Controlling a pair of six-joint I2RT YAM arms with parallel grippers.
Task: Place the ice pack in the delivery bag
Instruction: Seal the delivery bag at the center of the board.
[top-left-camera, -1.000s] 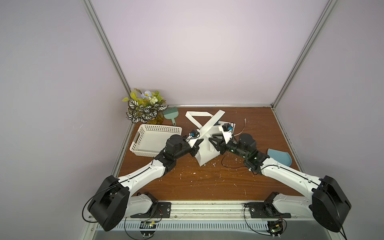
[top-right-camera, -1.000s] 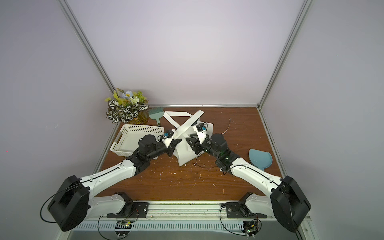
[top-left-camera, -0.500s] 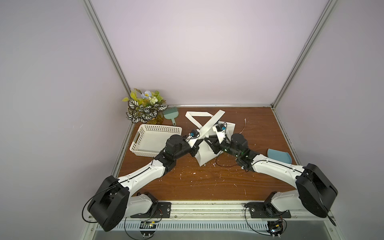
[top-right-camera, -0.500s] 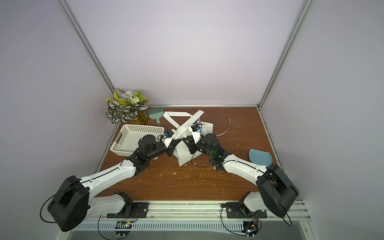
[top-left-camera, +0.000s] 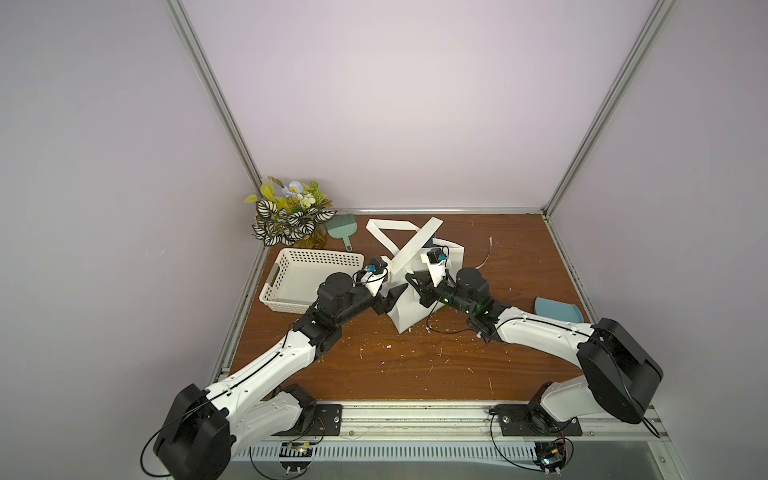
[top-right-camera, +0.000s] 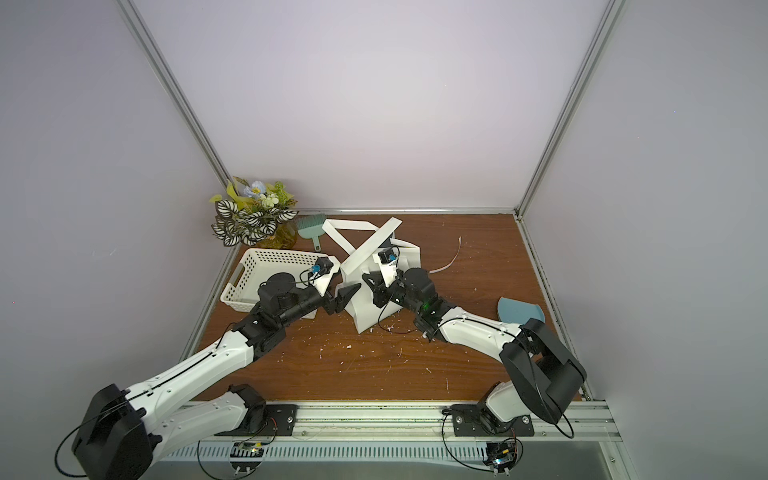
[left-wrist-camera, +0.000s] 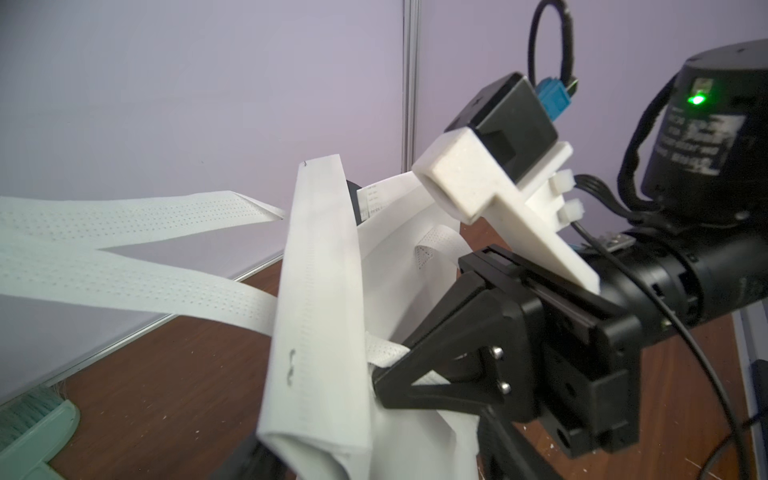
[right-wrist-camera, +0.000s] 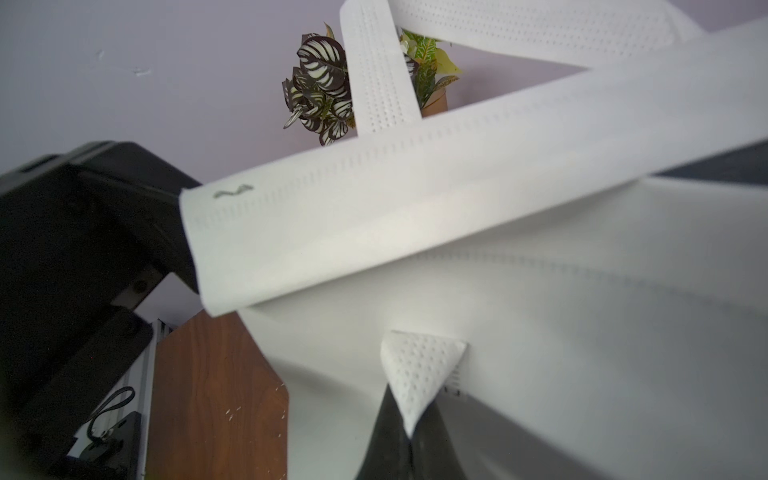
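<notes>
The white delivery bag (top-left-camera: 409, 316) (top-right-camera: 365, 316) stands mid-table, its long handles (top-left-camera: 415, 245) crossed above it. My right gripper (top-left-camera: 411, 278) (right-wrist-camera: 409, 436) is shut on a small perforated fold of handle strap (right-wrist-camera: 419, 365) at the bag's side wall. My left gripper (top-left-camera: 395, 293) (top-right-camera: 349, 293) is at the bag's left edge with its jaws apart. The free end of the flap strap (left-wrist-camera: 316, 332) (right-wrist-camera: 257, 232) lies loosely between them. The ice pack is partly in view in the bag's opening, behind the flap.
A white perforated basket (top-left-camera: 316, 266) sits left of the bag, behind my left arm. A potted plant (top-left-camera: 291, 216) and a green brush (top-left-camera: 340, 230) are at the back left. A blue dustpan (top-left-camera: 555, 309) lies at the right edge. Scraps litter the wooden table (top-left-camera: 415, 365).
My left gripper has opened and let go of the strap. My right gripper has moved left to the bag and shut on the fold of strap.
</notes>
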